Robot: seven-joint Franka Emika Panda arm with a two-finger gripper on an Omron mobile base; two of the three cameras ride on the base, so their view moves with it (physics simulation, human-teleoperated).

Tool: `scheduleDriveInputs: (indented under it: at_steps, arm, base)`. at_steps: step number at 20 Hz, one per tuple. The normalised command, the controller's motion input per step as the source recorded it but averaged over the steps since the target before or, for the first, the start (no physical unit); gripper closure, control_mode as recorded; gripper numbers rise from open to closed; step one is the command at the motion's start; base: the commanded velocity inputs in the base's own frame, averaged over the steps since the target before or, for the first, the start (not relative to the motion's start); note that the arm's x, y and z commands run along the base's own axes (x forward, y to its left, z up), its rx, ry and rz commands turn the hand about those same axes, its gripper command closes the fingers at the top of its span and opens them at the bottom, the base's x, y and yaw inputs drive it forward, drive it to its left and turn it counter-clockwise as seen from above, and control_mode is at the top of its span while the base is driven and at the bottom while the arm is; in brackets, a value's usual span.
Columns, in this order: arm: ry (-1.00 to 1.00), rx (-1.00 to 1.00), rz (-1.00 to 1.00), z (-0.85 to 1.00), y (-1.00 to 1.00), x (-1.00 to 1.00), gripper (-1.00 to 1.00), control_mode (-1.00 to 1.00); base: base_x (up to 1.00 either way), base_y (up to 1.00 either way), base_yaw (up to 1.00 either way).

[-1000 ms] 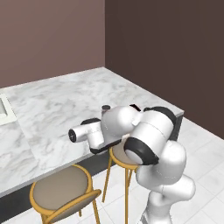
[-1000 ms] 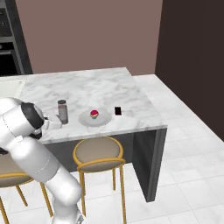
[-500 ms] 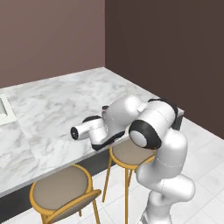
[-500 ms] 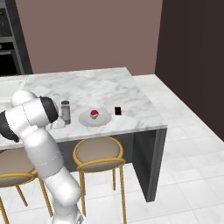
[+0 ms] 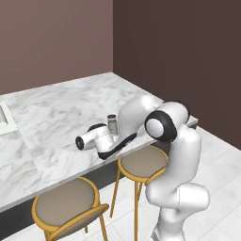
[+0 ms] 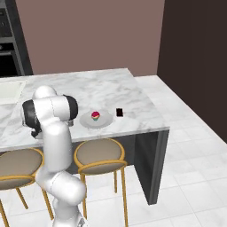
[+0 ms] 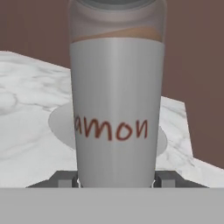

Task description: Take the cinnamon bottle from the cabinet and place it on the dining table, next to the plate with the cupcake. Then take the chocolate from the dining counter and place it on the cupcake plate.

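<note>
So I've got the arm folded low over the dining table's (image 5: 56, 117) front edge, gripper (image 7: 117, 178) clamped on the upright cinnamon bottle (image 7: 116, 109).

One bottle (image 7: 116, 100) – two stools (image 6: 98, 156)

Around the plate (image 6: 95, 120), the marble surface (image 6: 102, 86) lies bare on its far side. The chocolate (image 6: 119, 112) sits just beside the plate on the corner side, and the cinnamon bottle (image 5: 112, 125) stands upright on the sink side, blocking that approach.

grey-labelled cinnamon bottle (image 7: 117, 109), white grey-veined dining table (image 5: 56, 113)
</note>
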Motion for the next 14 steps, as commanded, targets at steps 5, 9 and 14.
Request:
scheduleDriveInputs:
  at_steps: [5,9,14]
  arm:
    - [-0.01,0.00,0.00,-0.23,0.07,0.12,1.00,-1.00]
    - [-0.01,0.00,0.00,-0.15,0.00,0.16,1.00,-1.00]
    - [0.00,0.00,0.00,-0.14,-0.07,0.16,1.00,-1.00]
  base:
    - [0.00,0.00,0.00]
    - [0.00,0.00,0.00]
    - [0.00,0.00,0.00]
